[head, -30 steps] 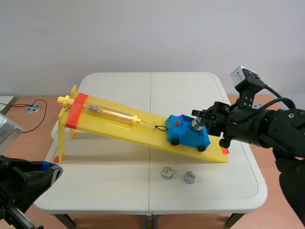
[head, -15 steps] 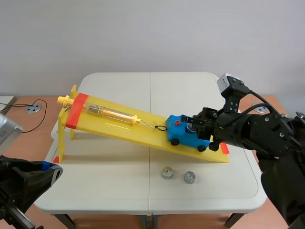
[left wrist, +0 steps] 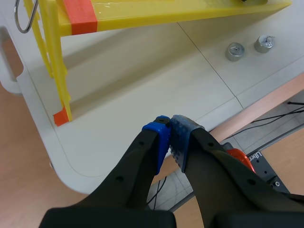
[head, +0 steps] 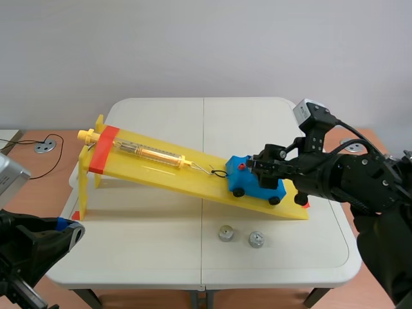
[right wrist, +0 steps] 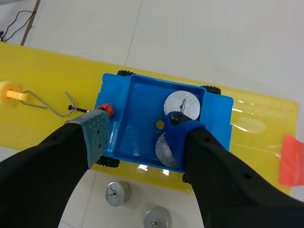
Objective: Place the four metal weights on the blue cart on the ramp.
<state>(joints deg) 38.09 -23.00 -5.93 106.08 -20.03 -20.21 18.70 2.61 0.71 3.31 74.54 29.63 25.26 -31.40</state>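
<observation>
White table [head: 161,257] fills the frame's lower half. At lower left my left gripper [left wrist: 172,130] sits pinched closed on nothing, at the near edge. Two loose weights [head: 225,233] lie low and centre, in front of the ramp [head: 161,168]. Right of centre, the blue cart [head: 254,182] carries two loaded weights [right wrist: 184,104] (halfway, I'd judge). My right gripper [right wrist: 138,126] hovers over it, fingers partly open and gripping nothing. I'd rise straight up before going for the loose pair, so the cart isn't nudged.

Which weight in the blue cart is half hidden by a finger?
The weight behind the blue-padded finger of the right gripper; the other weight, ahead of the pad, shows its hook.
</observation>
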